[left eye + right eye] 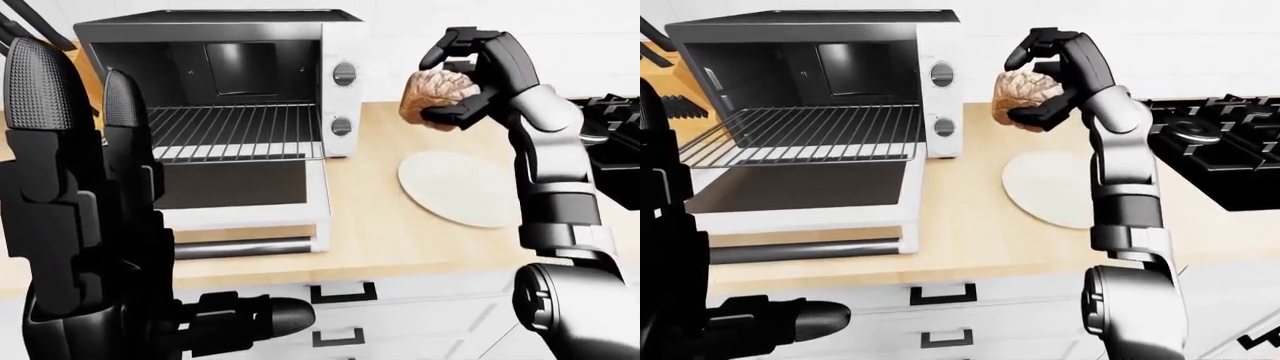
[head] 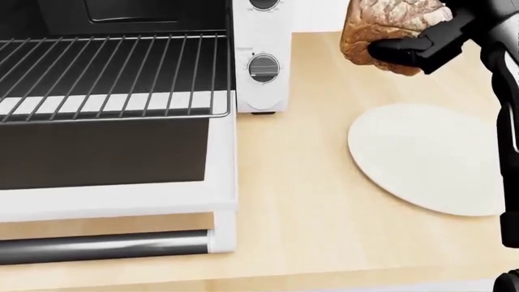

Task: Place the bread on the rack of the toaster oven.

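Brown knobbly bread (image 1: 432, 96) | right hand (image 1: 478, 79) fingers pinching it | wire rack (image 1: 235, 129) bare

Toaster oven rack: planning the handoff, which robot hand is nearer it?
Right. The right robot hand holds the bread just right of the rack; the left robot hand hangs low, near the camera.

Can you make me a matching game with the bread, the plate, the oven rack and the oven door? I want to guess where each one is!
Things:
1. bread
2. plate
3. rack
4. oven door

Places or states:
A. lying bare on the wooden counter
B. dropped open, flat
C. held up in the air by the right hand
D. pulled out of the toaster oven, with nothing on it

Pairs: 1-C, 2-A, 3-D, 4-B
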`<state>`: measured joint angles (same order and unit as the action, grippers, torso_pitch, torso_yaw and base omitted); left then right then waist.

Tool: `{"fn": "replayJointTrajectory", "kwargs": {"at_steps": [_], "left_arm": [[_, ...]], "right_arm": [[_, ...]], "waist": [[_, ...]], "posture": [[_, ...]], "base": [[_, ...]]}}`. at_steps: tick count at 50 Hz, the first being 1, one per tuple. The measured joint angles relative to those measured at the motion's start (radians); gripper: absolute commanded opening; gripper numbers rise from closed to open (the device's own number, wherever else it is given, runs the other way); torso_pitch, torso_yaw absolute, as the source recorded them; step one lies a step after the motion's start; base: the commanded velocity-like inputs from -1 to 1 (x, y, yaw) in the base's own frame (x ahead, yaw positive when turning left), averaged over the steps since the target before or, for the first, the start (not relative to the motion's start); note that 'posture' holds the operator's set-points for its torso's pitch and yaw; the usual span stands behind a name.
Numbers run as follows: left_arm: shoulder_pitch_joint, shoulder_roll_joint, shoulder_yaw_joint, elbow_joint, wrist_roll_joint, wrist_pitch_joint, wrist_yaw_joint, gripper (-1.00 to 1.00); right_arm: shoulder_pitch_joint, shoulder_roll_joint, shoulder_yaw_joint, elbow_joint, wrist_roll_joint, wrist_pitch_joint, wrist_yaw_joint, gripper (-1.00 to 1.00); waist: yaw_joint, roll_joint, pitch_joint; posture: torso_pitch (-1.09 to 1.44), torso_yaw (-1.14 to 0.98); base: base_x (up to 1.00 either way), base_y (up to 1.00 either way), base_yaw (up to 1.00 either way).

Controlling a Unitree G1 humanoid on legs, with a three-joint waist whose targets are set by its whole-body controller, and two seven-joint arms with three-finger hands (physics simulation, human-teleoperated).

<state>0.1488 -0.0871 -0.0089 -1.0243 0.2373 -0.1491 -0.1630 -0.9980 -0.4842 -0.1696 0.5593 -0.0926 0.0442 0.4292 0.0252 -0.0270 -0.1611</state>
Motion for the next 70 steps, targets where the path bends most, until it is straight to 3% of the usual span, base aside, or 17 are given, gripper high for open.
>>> {"fn": "replayJointTrajectory", "kwargs": {"at_steps": [45, 70], "left_arm": [[-0.013, -0.021, -0.006, 0.000, 0.011, 0.008, -0.020, 1.00], [-0.005, -0.015, -0.005, 0.000, 0.004, 0.002, -0.017, 1.00]], "right_arm": [[-0.029, 0.087, 0.035, -0.366, 0.033, 0.280, 0.057, -1.00], [-0.073, 0.153, 0.070, -0.410, 0.024, 0.365, 0.050, -1.00]], "waist": [[-0.003, 0.005, 0.008], [-0.006, 0.012, 0.011]], "posture": [[-0.20, 0.00], [-0.20, 0.00]], "base": [[0.00, 0.00, 0.00], [0.00, 0.00, 0.00]]}}
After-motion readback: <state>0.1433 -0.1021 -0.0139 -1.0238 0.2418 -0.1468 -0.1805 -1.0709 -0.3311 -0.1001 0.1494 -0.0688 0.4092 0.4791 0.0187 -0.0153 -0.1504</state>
